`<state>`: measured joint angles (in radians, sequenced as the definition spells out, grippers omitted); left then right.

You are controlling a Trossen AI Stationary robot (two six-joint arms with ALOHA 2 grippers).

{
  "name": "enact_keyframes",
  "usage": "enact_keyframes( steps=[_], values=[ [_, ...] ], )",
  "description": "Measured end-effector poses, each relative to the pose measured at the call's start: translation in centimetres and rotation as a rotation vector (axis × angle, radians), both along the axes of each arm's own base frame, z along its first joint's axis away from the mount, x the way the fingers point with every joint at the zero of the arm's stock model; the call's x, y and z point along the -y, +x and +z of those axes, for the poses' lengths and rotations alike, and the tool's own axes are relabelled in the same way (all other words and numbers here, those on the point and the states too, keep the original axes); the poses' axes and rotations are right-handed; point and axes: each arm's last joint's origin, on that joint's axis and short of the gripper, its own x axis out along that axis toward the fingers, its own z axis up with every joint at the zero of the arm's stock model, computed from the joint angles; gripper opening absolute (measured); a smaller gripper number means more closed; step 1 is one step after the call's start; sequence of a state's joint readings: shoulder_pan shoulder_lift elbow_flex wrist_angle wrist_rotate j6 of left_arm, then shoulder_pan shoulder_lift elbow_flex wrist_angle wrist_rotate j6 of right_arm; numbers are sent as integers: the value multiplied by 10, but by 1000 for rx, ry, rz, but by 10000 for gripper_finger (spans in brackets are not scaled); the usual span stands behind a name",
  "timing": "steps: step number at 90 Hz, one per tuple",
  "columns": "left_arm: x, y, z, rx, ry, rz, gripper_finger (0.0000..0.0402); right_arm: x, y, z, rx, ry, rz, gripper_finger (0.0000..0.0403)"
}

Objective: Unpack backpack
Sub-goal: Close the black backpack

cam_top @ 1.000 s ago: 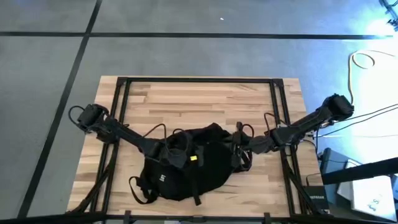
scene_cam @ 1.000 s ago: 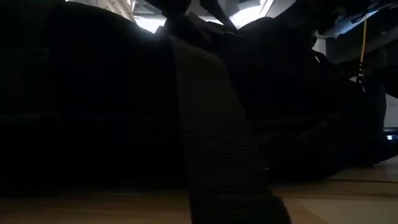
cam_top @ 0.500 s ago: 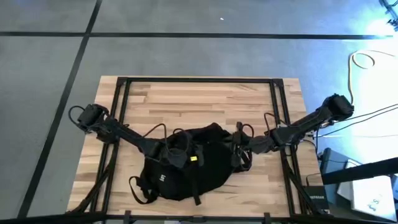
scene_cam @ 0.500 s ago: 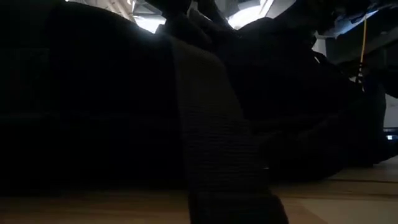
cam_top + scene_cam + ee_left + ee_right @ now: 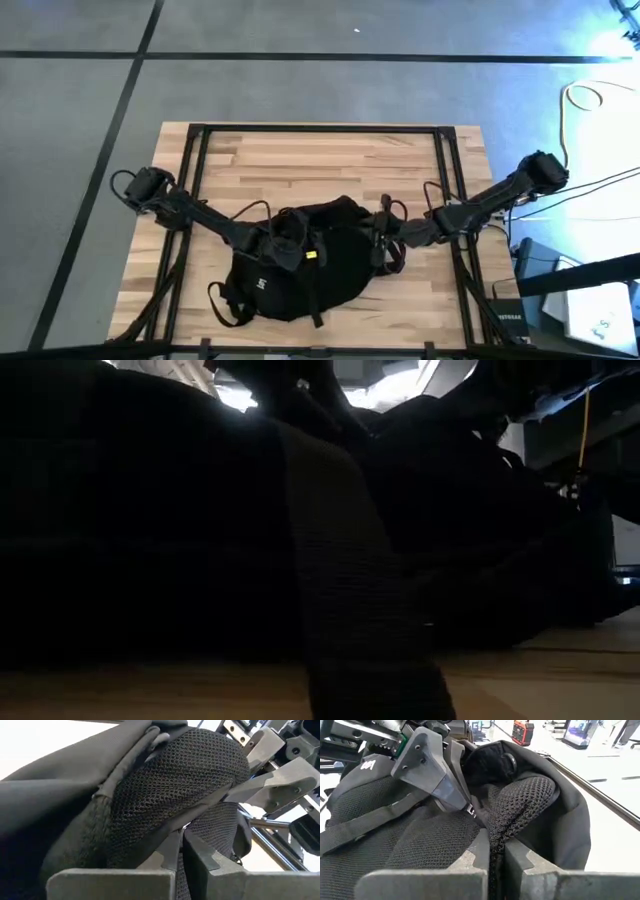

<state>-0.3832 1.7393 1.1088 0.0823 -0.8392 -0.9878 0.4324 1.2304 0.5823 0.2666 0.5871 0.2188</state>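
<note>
Left hand [image 5: 287, 228]: positioned at the top edge of the backpack [image 5: 300, 265], reaching in from the left side of the surface [image 5: 330, 160]. Fingers [image 5: 200, 857] pressed together on a fold of black mesh fabric [image 5: 170, 790] belonging to the backpack.

Right hand [image 5: 378, 240]: positioned at the backpack's upper right edge, reaching in from the right side of the surface. Fingers [image 5: 517, 855] pinched on a ridge of the same mesh lining [image 5: 520, 802], just beside the left hand's fingers, which show close by in the right wrist view.

Backpack: large, black, rounded; lies on the near half of the wooden surface, roughly centred between the two arms. Black straps [image 5: 225, 300] trail toward the near edge; small white lettering shows on its left part; a small yellow tag [image 5: 311, 255] sits on the left hand, above it. In the low view it fills nearly the whole picture as a dark mass, with a wide webbing strap [image 5: 350, 590] running down its front to the surface.
</note>
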Motion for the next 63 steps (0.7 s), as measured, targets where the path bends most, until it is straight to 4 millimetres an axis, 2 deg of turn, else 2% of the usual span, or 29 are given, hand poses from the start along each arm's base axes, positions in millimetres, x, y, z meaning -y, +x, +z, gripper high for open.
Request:
enact_keyframes(
  steps=[37, 63],
  values=[
    [-3, -21, 9, -94, 17, 36, 0, 1, 0, 0, -3, -27, -26, 1],
    [3, -35, 3, -149, -15, 78, 1, 3, -2, -1, -18, -52, -65, 1]
  ],
)
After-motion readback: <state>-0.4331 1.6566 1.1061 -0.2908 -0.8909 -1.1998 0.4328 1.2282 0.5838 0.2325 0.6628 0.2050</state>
